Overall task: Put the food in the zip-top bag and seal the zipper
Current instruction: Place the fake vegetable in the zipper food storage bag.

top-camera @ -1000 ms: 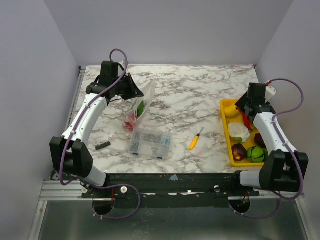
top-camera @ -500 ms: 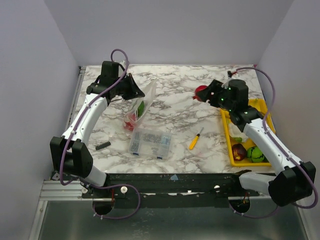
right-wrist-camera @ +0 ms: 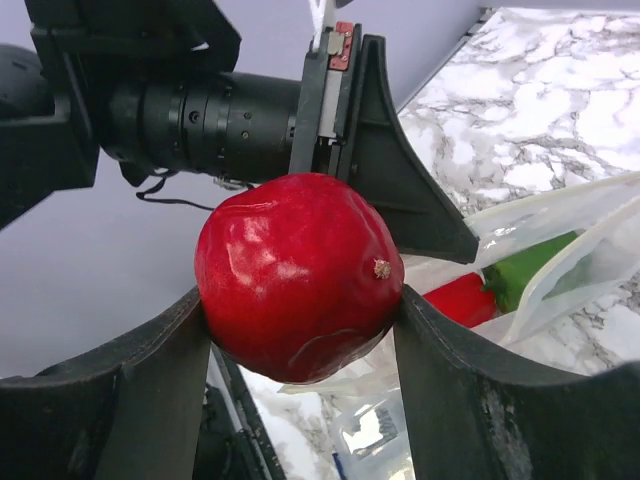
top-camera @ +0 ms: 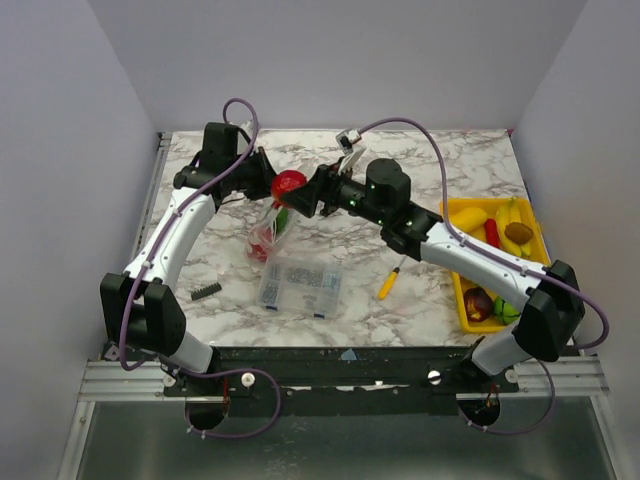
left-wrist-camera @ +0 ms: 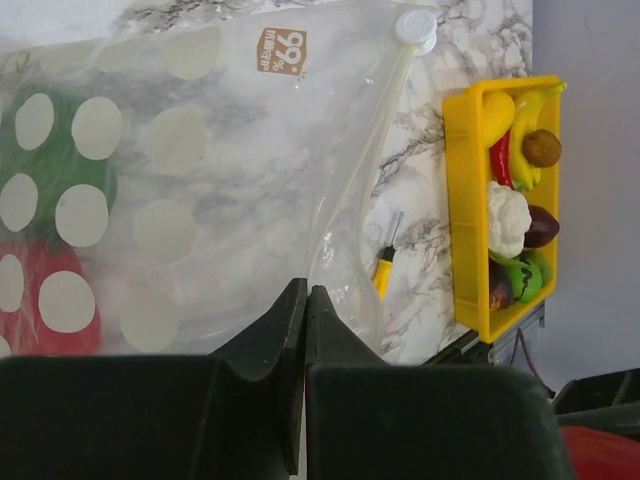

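Note:
My left gripper (top-camera: pixel 262 180) is shut on the rim of the zip-top bag (top-camera: pixel 277 222) and holds its mouth up off the table. In the left wrist view the jaws (left-wrist-camera: pixel 305 295) pinch the clear plastic beside the zipper (left-wrist-camera: pixel 372 160). Red food (left-wrist-camera: pixel 40 300) and green food (left-wrist-camera: pixel 50 130) lie inside the bag. My right gripper (top-camera: pixel 303 192) is shut on a red apple-like food (top-camera: pixel 289 184), right at the bag's mouth beside the left gripper. The right wrist view shows that fruit (right-wrist-camera: pixel 300 275) between both fingers, with the bag (right-wrist-camera: pixel 560 230) just beyond it.
A yellow tray (top-camera: pixel 455 250) at the right holds several more toy foods, among them a banana (top-camera: pixel 510 212). A clear compartment box (top-camera: pixel 300 285) sits below the bag. A yellow-handled screwdriver (top-camera: pixel 391 278) lies mid-table and a small black part (top-camera: pixel 206 291) near the left arm.
The right arm swung left from the yellow tray across the table, carrying the red fruit to the bag's mouth. The left arm and bag stayed put.

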`<state>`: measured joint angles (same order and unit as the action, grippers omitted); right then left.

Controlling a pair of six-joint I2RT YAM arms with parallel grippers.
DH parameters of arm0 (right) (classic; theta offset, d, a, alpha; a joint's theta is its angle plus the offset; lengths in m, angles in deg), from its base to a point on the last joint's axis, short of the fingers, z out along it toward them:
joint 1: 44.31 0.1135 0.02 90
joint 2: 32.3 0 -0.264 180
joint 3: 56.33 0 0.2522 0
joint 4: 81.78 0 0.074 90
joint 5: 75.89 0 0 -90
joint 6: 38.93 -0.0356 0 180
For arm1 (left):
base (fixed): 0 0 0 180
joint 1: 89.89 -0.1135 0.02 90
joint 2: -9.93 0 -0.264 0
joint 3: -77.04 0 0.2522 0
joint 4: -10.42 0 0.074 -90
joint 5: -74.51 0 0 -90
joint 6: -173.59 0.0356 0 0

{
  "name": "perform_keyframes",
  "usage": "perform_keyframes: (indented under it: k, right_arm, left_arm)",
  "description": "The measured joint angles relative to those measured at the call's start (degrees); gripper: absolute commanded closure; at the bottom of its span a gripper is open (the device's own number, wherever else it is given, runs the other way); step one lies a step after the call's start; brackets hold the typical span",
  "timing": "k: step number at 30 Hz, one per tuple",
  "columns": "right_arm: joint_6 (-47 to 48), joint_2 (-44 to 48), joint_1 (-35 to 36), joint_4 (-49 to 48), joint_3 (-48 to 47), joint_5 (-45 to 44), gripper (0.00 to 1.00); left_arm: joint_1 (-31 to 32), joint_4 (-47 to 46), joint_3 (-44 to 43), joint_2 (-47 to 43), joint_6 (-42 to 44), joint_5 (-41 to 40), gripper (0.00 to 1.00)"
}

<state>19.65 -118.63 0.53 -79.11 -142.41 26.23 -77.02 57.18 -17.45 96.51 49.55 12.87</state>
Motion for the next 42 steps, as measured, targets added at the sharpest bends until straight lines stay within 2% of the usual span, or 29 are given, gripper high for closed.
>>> perform_keyframes:
  k: [8, 16, 21, 30, 33, 38, 42]
  right_arm:
    - [-1.1, -0.5, 2.1, -16.7, 10.3, -4.2, 0.66]
    - [-2.6, -4.3, 2.1, -21.9, 15.2, -10.7, 0.67]
    - [-2.1, -4.9, 2.1, -17.9, 14.7, -13.7, 0.66]
    - [-1.9, -7.5, 3.7, 5.7, 1.6, -19.7, 0.63]
    - [-1.5, -8.7, 5.7, 10.2, -0.9, -20.0, 0.53]
    - [0.6, -10.3, 7.2, 15.0, -3.6, -20.0, 0.29]
    - [3.3, -11.0, 7.2, 17.7, -5.0, -21.0, 0.15]
  left_arm:
    - [-0.4, -0.8, 1.8, -0.9, 0.1, -1.0, 1.00]
    - [-0.4, -1.2, 2.1, -2.9, 0.0, -1.0, 1.00]
    - [-0.5, -1.7, 2.1, -3.0, -0.1, -1.0, 1.00]
    - [-0.4, -1.7, 2.1, -3.1, 0.0, -1.0, 1.00]
    - [-0.4, -1.7, 2.1, -3.1, 0.0, -1.0, 1.00]
    - [-0.4, -1.7, 2.1, -3.1, 0.1, -1.0, 1.00]
    - [-0.4, -1.7, 2.1, -3.1, 0.2, -1.0, 1.00]
